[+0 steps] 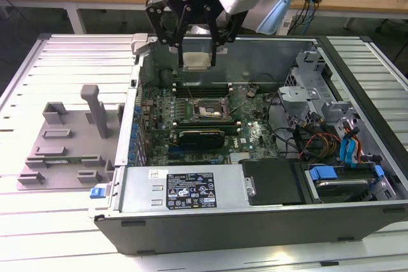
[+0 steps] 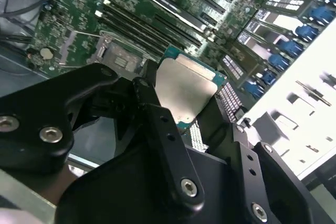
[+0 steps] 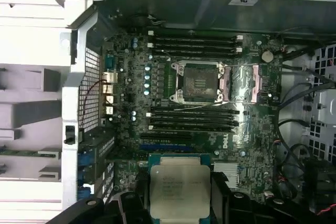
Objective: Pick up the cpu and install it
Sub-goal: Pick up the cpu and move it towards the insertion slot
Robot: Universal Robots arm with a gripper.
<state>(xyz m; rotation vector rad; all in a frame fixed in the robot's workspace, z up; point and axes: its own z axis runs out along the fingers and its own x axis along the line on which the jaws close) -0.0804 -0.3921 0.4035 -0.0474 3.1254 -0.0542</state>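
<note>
Cpu (image 1: 196,60) hangs clamped in the end effector (image 1: 195,52) above the open computer case (image 1: 268,229). Pickup looks done, but the socket (image 3: 198,81) sits empty and installation is not yet done.

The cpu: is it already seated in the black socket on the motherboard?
No: in the first wrist view the cpu sits in the gripper, apart from the open, empty socket.

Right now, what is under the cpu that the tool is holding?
The cpu hangs in the tool above the motherboard. In the first wrist view the open socket lies uncovered, apart from it; the board patch directly beneath is hidden by the chip.
</note>
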